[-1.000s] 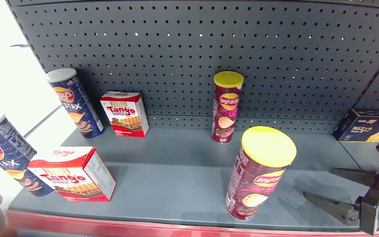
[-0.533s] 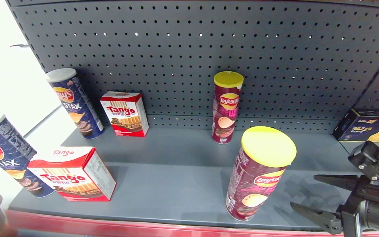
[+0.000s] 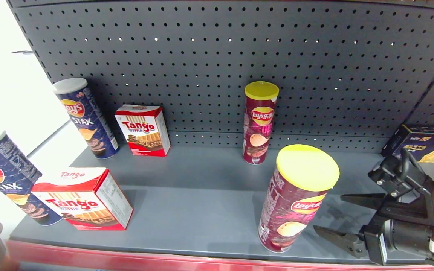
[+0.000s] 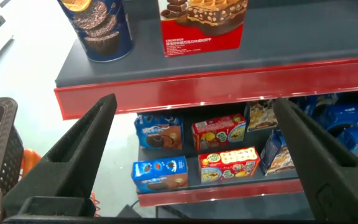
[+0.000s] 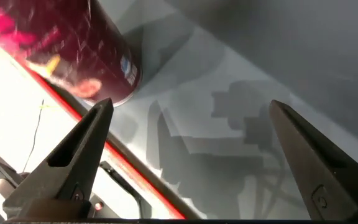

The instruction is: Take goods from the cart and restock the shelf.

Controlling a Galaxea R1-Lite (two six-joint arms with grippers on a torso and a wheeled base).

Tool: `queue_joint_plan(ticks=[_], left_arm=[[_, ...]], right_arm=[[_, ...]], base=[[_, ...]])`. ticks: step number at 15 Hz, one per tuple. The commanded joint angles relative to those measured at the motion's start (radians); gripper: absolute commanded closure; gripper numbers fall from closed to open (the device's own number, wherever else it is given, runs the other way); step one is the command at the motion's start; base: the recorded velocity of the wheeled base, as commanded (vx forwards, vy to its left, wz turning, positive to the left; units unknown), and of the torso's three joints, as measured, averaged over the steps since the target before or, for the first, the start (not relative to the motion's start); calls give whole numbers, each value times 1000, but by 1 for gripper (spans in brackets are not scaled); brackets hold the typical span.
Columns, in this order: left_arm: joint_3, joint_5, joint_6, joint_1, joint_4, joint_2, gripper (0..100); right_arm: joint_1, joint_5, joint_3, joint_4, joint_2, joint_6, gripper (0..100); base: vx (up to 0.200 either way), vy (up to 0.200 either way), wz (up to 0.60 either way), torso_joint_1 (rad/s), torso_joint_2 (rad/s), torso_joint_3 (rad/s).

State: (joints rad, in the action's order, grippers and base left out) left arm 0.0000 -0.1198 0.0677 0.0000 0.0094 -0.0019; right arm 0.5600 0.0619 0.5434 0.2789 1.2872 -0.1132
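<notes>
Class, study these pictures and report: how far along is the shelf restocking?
Done: two maroon cans, two blue cans and two wafer boxes stand on the shelf. In hand: nothing; the right gripper is open beside the front maroon can, the left gripper open too. Left: bare shelf space to fill.

The right arm (image 3: 401,235) lies at the near right, about level, and points left. A wrist mount sits on top of it, on the far side. The right gripper (image 3: 328,213) is at the arm's left end with its jaws wide apart. Its two dark, tapered fingers (image 3: 360,197) lie flat, one farther and one nearer, and their tips point left. The left gripper (image 4: 194,101) is held low at the near left, facing the far side, its jaws also spread wide and its two tips level with each other
</notes>
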Motion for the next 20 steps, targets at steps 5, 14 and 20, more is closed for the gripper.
queue_joint_plan(ticks=[5,14,20], left_arm=[[0,0,-3,0,0,2,0],[0,0,-3,0,0,2,0],[0,-1,-5,0,0,2,0]], right_arm=[[46,-7,41,0,69,0,0],[77,-13,61,0,92,0,0],[77,-13,63,2,95,0,0]], base=[[0,0,0,0,0,0],[0,0,0,0,0,0],[0,0,0,0,0,0]])
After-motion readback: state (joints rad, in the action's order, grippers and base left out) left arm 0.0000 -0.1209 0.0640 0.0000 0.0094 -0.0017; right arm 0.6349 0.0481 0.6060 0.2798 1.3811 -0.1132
